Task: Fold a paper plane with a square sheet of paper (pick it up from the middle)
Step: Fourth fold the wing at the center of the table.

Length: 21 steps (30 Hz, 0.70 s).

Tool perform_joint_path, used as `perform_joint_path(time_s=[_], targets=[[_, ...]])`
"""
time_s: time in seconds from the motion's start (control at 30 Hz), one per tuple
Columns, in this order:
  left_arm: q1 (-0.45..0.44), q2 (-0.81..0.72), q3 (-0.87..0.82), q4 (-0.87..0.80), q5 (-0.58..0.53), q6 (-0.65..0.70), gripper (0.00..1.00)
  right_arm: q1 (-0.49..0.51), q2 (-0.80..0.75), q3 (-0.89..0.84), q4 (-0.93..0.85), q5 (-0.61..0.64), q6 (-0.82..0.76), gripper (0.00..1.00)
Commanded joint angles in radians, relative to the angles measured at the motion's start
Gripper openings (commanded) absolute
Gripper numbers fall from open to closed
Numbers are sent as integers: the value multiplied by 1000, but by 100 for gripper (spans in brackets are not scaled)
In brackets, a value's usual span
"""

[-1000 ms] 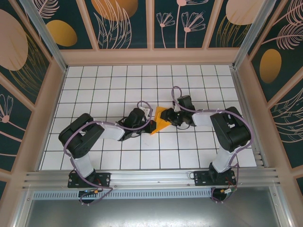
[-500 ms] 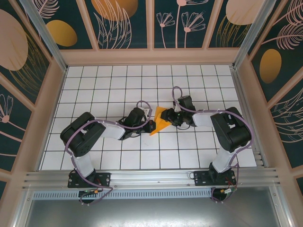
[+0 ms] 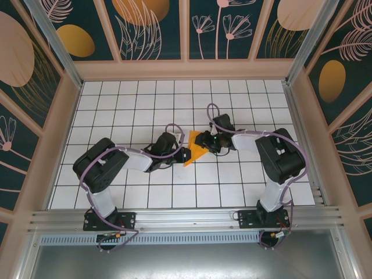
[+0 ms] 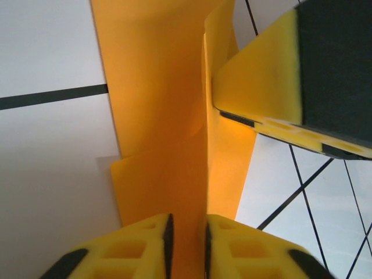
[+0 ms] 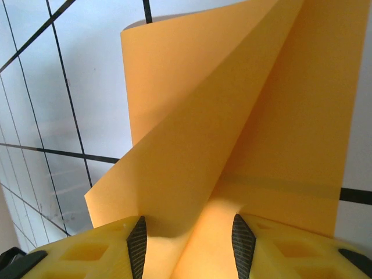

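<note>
Overhead view: the left tool (image 3: 186, 154) and the right tool (image 3: 203, 142) meet near the middle of the white, black-gridded tabletop (image 3: 116, 116), one on each side of the partly folded sheet of paper (image 3: 196, 150). The bright-orange sheet appears as a small angular shape between the two tools, touching both, with the left arm reaching in from the left and the right arm from the right. Left wrist view: the two yellow fingers (image 4: 139, 250) of the left tool stand slightly apart, opening around a raised fold of the sheet that runs up between them. Flat layers of the paper lie on the tabletop to the left of this fold, and a yellow-and-black finger (image 4: 273, 75) belonging to the right tool touches the fold's right side farther up. Right wrist view: the fingers (image 5: 87, 256) of the right tool stand moderately apart, with creased paper filling the gap between their dark pads; whether the pads press the paper cannot be told. Beyond them the sheet rises in two overlapping angled panels, with grid lines of the tabletop to the left.
</note>
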Motion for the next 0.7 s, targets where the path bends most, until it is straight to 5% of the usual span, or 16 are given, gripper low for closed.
perform_joint_path(time_s=[0.0,0.2,0.47,0.67], targets=[[17,-64,-15,1,13,3,31,13,76,11,-127,125,-27,47],[40,-142,-27,-32,-28,-5,38,26,115,49,-189,166,-38,50],[42,-122,-25,33,47,-16,27,33,149,73,-227,185,-45,54],[42,-89,-5,-10,23,-27,34,33,154,76,-227,181,-46,55]])
